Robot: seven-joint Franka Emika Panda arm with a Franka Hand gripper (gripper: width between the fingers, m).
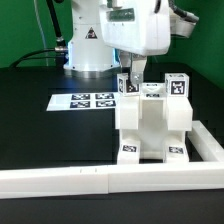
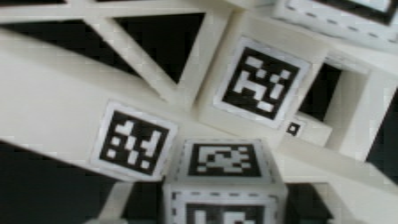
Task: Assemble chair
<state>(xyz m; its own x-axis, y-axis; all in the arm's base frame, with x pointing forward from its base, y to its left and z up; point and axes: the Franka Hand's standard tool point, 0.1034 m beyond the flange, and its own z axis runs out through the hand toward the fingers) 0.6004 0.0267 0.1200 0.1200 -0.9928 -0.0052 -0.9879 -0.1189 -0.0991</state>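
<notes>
currently the gripper (image 1: 133, 72) stands nearly closed on a tagged post (image 1: 130, 86) atop the chair (image 1: 153, 125), which sits against the border rail (image 1: 110, 180); keep the post vertical and turn it to screw it in.

Chair (image 1: 152, 125) against border rail (image 1: 110, 180), marker board (image 1: 88, 101) behind.

The chair (image 1: 153, 122) under my fingers (image 1: 131, 74) looks like matte white plastic — smooth, with flat black-and-white printed tags. The surface (image 1: 40, 125) is dull black (no sheen), and the marker board (image 1: 87, 101) papery white.
</notes>
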